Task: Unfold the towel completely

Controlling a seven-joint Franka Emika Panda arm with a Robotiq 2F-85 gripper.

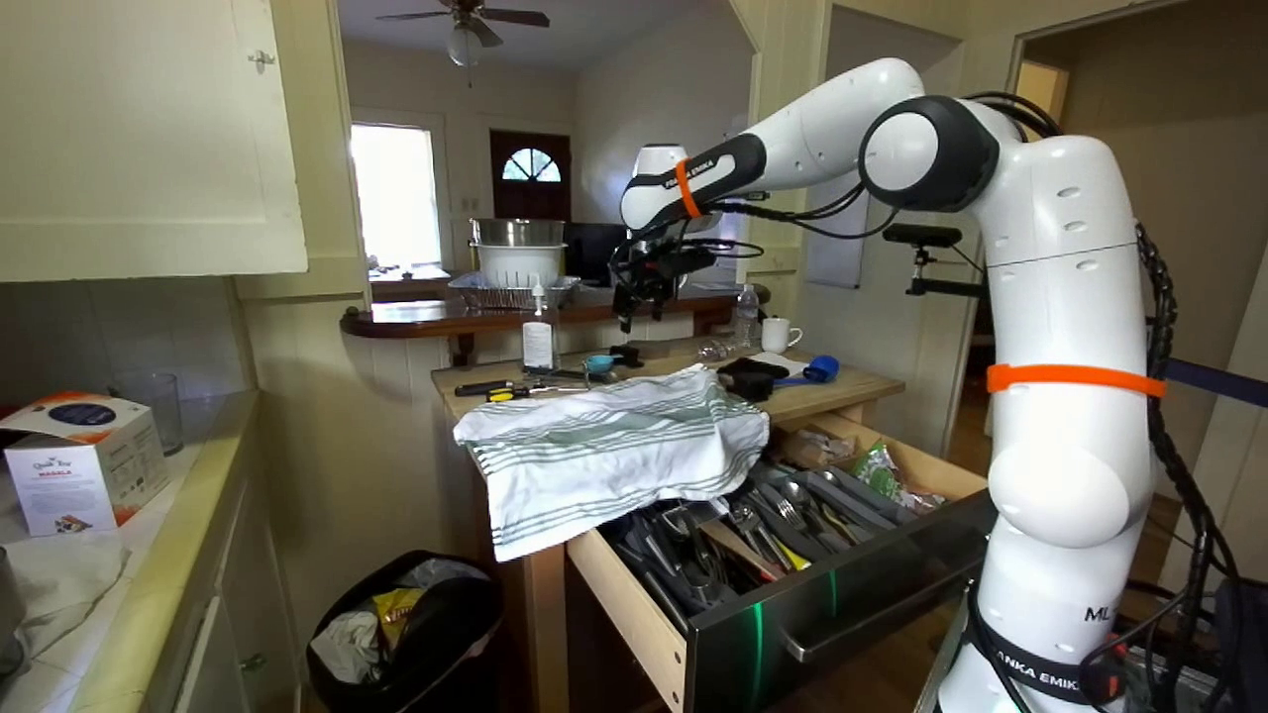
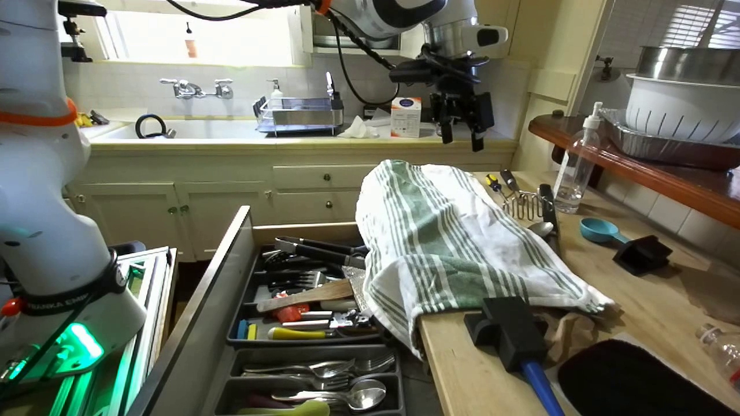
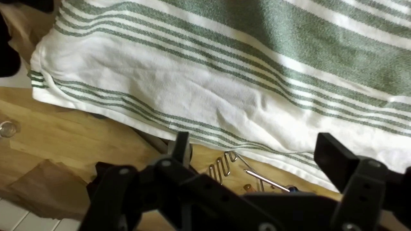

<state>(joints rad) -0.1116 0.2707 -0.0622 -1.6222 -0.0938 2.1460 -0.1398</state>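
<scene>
In an exterior view, we see one towel (image 2: 445,237) on one table (image 2: 457,346), its nine-o'clock side drooping over one drawer (image 2: 191,312), probably because the table runs short. At twelve, one gripper (image 2: 462,143) hovers high, two fingers (image 2: 484,112) parted on nothing, likely to choose an edge; one teal scoop (image 2: 598,230) at three.

Towel (image 1: 614,446) lies on tabletop (image 2: 454,355), overhanging drawer (image 1: 892,579) | cutlery (image 2: 352,397) in drawer | gripper (image 2: 462,143) above tabletop, apart from towel | in an exterior view: bin (image 1: 468,614) left of drawer, pump bottle (image 1: 538,344) behind towel, mug (image 1: 778,335) right of pump bottle
</scene>
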